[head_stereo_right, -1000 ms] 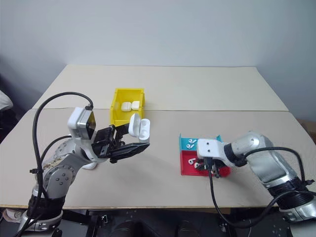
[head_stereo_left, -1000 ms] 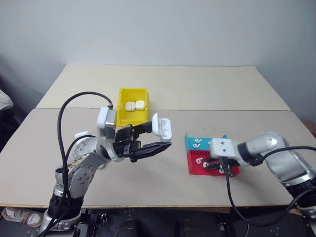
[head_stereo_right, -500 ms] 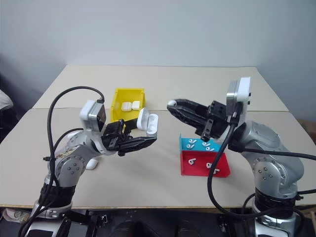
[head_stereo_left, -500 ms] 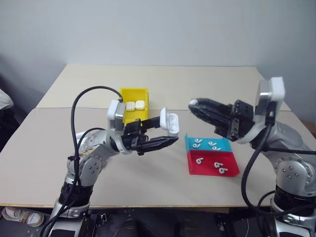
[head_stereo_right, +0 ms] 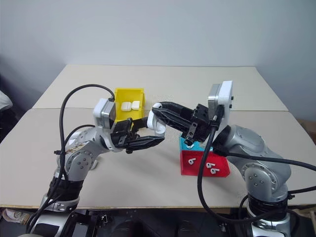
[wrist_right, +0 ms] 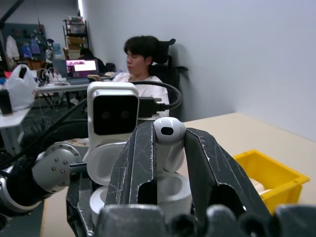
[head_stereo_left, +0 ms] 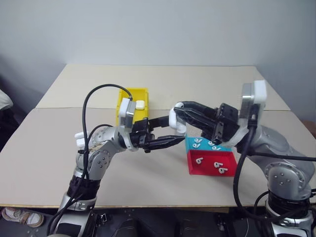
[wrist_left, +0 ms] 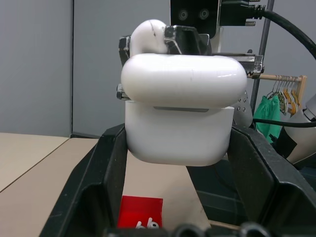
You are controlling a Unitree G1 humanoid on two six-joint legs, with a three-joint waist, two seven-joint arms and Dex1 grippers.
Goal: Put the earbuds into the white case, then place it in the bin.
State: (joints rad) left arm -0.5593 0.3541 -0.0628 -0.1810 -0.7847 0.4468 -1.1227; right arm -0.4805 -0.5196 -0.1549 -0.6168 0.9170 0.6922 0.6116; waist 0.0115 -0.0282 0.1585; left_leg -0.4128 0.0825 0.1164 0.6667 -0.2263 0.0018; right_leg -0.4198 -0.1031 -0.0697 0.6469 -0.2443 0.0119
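Right gripper (wrist_right: 168, 148) pinching an earbud (wrist_right: 168, 143) stem-down just above the open case (wrist_left: 180, 111) clamped in the left gripper (head_stereo_right: 153, 139).

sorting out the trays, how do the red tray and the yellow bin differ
The red tray is shallow and sits nearest the robot, right of the grippers; the yellow bin has tall walls and stands farther back, to the left. The red tray holds loose earbuds; the yellow bin holds closed white cases. Both are open-topped rectangular containers resting on the table.
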